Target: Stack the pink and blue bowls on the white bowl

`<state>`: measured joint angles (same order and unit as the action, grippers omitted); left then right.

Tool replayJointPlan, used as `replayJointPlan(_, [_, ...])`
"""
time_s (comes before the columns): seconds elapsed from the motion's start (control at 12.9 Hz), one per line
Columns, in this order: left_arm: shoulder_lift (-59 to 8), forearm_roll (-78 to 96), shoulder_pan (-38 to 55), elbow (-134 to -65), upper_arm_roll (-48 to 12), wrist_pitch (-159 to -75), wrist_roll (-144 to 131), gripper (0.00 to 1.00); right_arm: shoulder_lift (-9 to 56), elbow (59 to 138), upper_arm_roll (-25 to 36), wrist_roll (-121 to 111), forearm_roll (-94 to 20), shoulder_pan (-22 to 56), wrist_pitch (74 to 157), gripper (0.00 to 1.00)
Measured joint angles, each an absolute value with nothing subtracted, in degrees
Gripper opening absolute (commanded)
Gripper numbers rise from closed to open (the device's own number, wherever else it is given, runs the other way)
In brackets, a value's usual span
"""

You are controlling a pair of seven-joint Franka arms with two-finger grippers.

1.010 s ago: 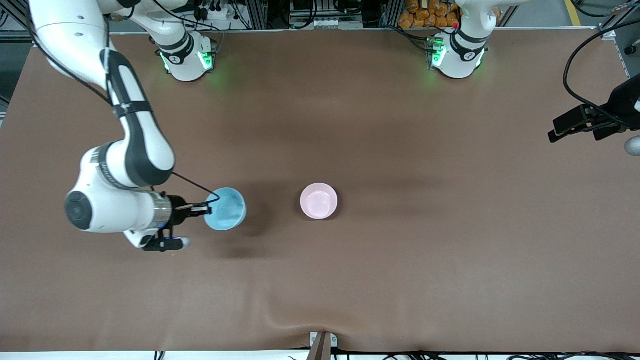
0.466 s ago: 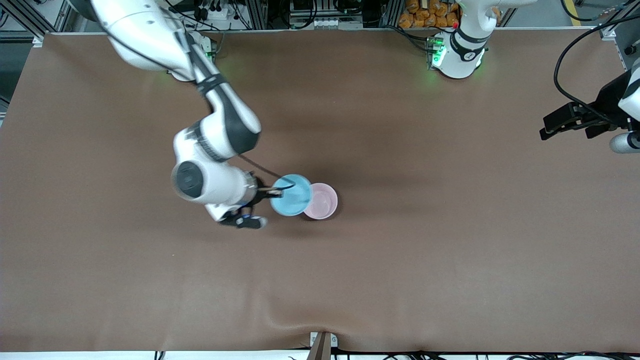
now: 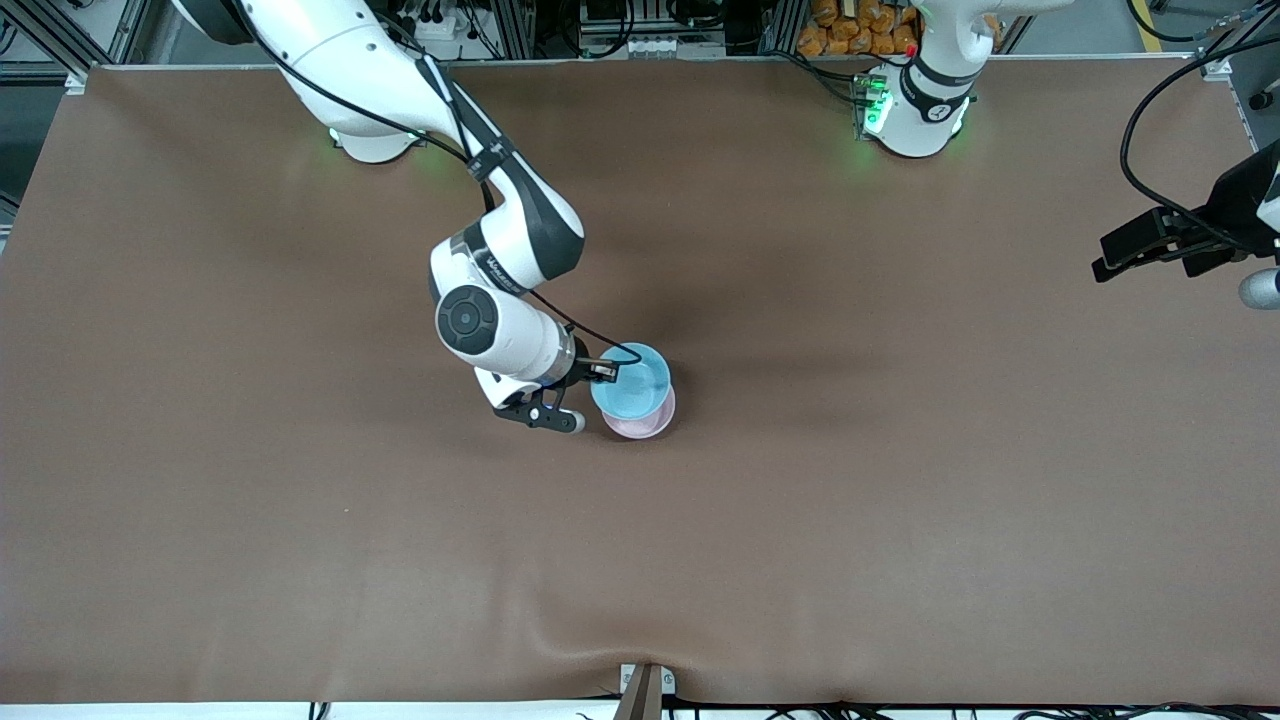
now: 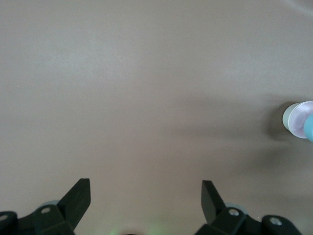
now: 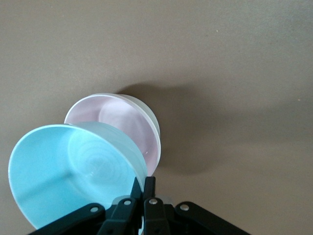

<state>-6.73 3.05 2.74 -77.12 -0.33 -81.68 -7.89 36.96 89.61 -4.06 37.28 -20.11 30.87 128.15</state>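
1. Mid-table I see the pale pink glossy bowl sitting inside a white glossy bowl; only the white rim shows around it in the R wrist view.
2. Light sky-blue glossy bowl is up in the air over the pink one, overlapping it, tilted.
3. Right gripper is over the brown table beside the stack, fingers pinched tight on the blue bowl's rim.
4. Left gripper hangs at the left arm's end of the table, fingers spread wide, holding nothing; that arm waits.
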Motion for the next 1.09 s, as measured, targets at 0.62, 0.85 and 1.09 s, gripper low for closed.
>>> replayJointPlan(0.62, [-1.98,3.05,2.87,-84.36,-0.96,-86.71,-7.89,1.0,39.04,89.61,-3.61,37.52,-20.11,30.97,131.9,0.0])
replayJointPlan(0.85, [2.04,3.05,2.84,-89.31,-1.29,-89.25,-7.89,1.0,39.41,89.61,-3.61,37.58,-20.11,30.98,131.93,0.49])
replayJointPlan(1.09, [2.12,3.03,2.94,-89.38,-1.33,-89.89,-7.89,1.0,39.58,89.61,-3.6,37.6,-20.11,30.99,131.95,1.0])
